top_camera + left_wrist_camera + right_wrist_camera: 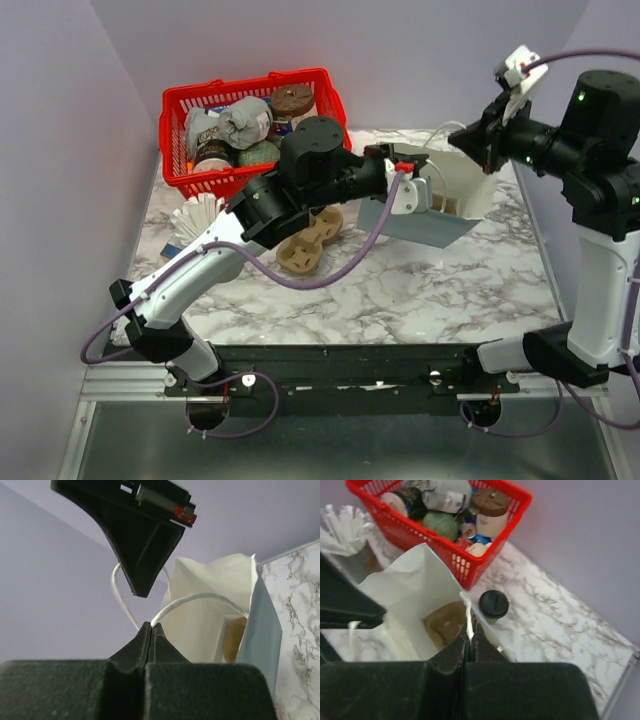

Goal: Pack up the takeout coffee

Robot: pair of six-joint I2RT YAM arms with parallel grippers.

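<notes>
The takeout coffee [493, 605], a small green cup with a round black lid, stands upright on the marble just outside the far wall of a white and pale blue paper bag [405, 595]. It is hidden in the top view. The bag [470, 190] stands open between both grippers. My left gripper [151, 625] is shut on one white cord handle [200, 597]. It shows in the top view [432, 200] at the bag's left side. My right gripper [470, 630] is shut on the other cord handle [468, 612], above the bag's right rim [478, 150].
A red basket [180, 170] of assorted items stands at the back left, close to the coffee. A grey cup of white stirrers [198, 213] and a brown cardboard cup carrier [310, 245] lie under my left arm. A brown cardboard shape [445, 622] lies in the bag's bottom.
</notes>
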